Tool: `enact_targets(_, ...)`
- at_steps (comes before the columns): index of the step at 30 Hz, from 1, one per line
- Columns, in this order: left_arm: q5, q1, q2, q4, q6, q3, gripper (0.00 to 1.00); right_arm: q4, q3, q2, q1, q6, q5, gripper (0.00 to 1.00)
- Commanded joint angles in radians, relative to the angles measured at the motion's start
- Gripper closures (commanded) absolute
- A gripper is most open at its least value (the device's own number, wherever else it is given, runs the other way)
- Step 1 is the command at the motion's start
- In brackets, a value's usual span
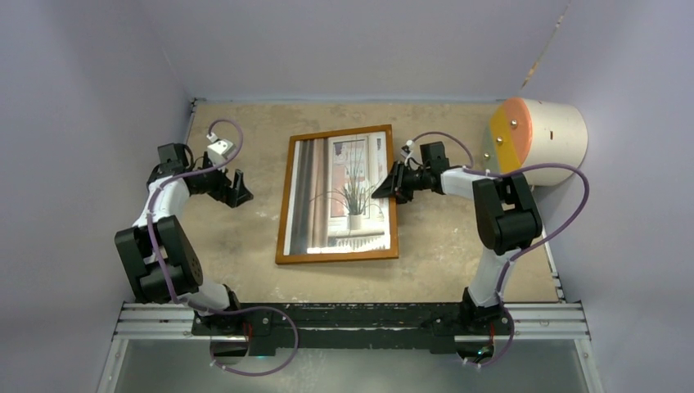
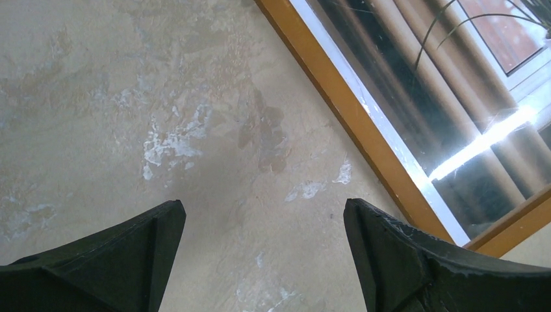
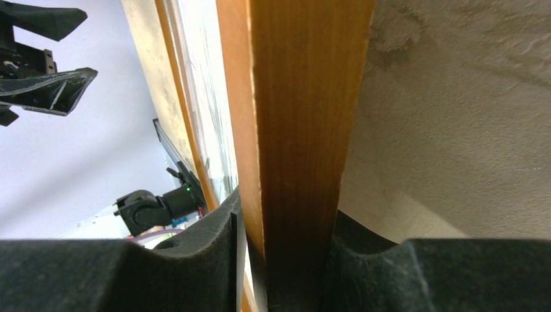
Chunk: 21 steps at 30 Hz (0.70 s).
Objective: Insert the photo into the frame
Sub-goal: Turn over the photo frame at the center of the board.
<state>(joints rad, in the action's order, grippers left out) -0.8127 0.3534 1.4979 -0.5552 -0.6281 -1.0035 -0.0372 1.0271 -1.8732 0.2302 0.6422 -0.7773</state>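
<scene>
The right hand is opening around the right rail of the frame, which is lying in the middle of the desk with the photo showing inside it. The left hand is hovering with its fingers apart, near the frame's left side. Since only one rail is between fingers, any lift is likely risking a tilt that slides the photo out.

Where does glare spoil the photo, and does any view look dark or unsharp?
Left wrist view: a bright glare streak crosses the photo near the frame. Top external view: even light, only a pale sheen low on the photo. Right wrist view: the right fingers, very near, are dark and soft.
</scene>
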Motion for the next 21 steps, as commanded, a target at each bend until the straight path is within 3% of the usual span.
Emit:
enact_targets(1,0.001,0.006,0.012,0.098,0.048,0.043,0.00,0.036,0.033,-0.012,0.004,-0.058,0.099,0.62)
enact_targets(5,0.003,0.006,0.011,0.218,0.129,0.105,0.00,0.095,0.060,-0.036,0.018,-0.096,0.176,0.49)
enact_targets(12,0.049,-0.005,0.035,0.312,0.198,0.160,0.00,0.139,0.073,-0.061,0.025,-0.125,0.288,0.39)
enact_targets(16,0.070,-0.005,0.034,0.328,0.194,0.173,0.00,0.171,0.090,-0.063,0.035,-0.134,0.347,0.02)
enact_targets(21,0.079,-0.006,0.026,0.346,0.209,0.181,0.00,0.258,0.119,-0.016,0.038,-0.160,0.489,0.01)
